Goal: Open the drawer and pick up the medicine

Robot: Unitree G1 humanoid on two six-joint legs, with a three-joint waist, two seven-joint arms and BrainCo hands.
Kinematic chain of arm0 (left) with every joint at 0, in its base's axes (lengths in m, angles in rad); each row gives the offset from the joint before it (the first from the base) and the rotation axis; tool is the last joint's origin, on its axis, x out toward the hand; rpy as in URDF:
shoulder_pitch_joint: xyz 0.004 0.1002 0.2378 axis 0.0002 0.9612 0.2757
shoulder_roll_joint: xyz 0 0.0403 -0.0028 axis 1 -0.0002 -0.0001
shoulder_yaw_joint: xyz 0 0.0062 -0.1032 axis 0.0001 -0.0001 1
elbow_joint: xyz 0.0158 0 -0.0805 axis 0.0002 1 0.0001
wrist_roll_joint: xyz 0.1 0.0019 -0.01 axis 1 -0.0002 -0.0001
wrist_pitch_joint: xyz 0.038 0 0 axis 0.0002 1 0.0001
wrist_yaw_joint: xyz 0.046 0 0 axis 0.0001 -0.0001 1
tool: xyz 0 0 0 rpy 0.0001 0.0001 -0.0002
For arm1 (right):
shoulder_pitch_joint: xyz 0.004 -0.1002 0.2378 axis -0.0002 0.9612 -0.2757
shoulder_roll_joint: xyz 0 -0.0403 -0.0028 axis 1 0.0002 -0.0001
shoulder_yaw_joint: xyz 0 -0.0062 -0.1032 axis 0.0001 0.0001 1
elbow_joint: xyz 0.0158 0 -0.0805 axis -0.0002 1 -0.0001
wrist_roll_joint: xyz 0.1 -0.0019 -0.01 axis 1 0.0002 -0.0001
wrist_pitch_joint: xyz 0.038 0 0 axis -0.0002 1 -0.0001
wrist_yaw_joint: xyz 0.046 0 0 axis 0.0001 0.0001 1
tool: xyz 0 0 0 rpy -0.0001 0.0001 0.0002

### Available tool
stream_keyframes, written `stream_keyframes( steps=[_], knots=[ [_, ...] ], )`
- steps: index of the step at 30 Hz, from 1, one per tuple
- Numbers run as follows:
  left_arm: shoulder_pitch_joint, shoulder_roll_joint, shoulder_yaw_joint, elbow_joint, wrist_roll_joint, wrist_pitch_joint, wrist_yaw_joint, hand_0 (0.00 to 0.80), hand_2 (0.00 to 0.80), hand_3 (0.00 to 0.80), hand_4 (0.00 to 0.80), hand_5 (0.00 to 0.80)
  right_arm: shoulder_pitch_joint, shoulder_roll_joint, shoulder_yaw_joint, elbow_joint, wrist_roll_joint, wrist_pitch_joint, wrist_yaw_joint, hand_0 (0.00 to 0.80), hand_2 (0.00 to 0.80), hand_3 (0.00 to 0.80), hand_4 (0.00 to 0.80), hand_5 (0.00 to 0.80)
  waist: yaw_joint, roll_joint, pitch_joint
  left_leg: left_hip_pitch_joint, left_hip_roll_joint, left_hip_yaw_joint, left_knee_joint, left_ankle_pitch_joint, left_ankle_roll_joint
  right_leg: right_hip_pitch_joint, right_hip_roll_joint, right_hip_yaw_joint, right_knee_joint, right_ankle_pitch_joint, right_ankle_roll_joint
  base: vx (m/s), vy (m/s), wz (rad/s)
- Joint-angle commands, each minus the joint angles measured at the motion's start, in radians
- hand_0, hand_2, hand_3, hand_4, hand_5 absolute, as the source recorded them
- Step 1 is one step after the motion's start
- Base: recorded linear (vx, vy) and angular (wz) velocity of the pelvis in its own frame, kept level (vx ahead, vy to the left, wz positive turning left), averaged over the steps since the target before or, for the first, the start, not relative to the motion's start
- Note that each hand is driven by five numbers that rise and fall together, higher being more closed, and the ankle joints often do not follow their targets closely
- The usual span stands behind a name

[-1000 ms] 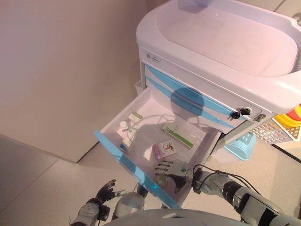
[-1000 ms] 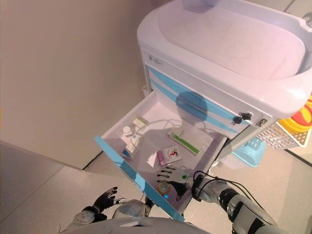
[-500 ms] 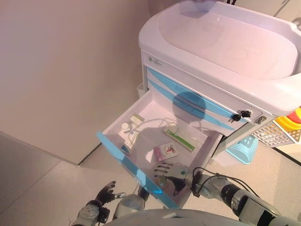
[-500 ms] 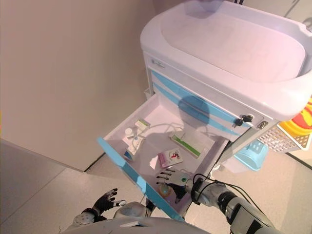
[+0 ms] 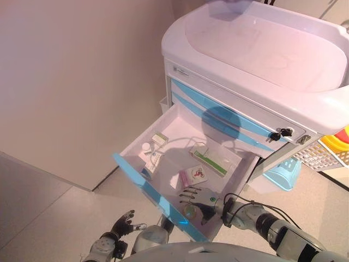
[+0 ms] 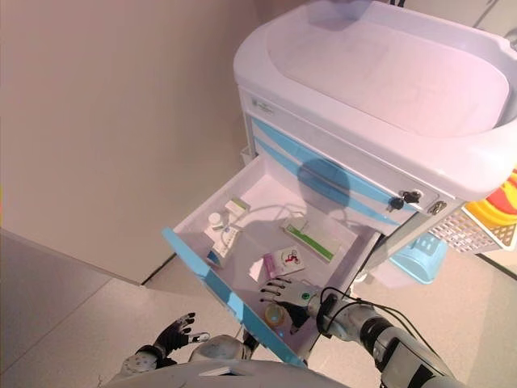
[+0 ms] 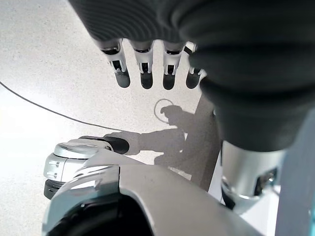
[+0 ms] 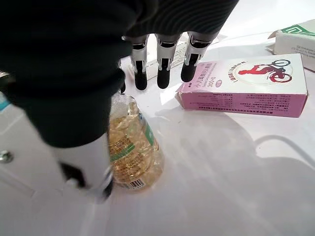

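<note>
Amber capsules fill the bottle (image 8: 132, 147) lying in the open drawer (image 5: 163, 204); the right robot hand (image 5: 199, 197) hovers above it, fingers released, ready to grasp. The left robot hand (image 5: 121, 225) hangs idle and relaxed below the drawer.

The cart (image 5: 256, 60) looks like smooth, slightly glossy white plastic, its open drawer (image 5: 180, 158) the same with a glossy blue front. Inside the drawer lies a clear plastic bottle (image 8: 133, 147) with a paper label, beside a matt pink cardboard box (image 8: 246, 86). The floor (image 7: 59, 73) under the cart is speckled and matt.
</note>
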Motion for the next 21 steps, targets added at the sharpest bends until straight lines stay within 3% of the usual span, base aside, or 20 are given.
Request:
stream_keyframes(
  steps=[1,21],
  knots=[
    [0.004,-0.034,-0.051,0.058,0.029,-0.041,-0.008,0.000,0.000,0.000,0.000,0.000,0.005,0.024,-0.003,-0.025,0.018,-0.027,-0.020,0.800,0.800,0.800,0.800,0.800,0.022,-0.010,0.006,-0.016,-0.046,-0.006,-0.004,-0.048,-0.004,-0.045,-0.074,0.033,0.099,0.022,0.075,0.000,0.000,0.00],
    [0.006,-0.036,-0.056,0.059,0.029,-0.045,-0.012,0.000,0.000,0.000,0.000,0.000,0.015,0.029,-0.013,-0.003,0.027,-0.039,-0.021,0.800,0.800,0.800,0.800,0.800,0.025,-0.012,0.005,-0.018,-0.045,-0.004,-0.005,-0.045,-0.005,-0.045,-0.073,0.027,0.094,0.025,0.075,0.000,0.000,0.00]
  ],
)
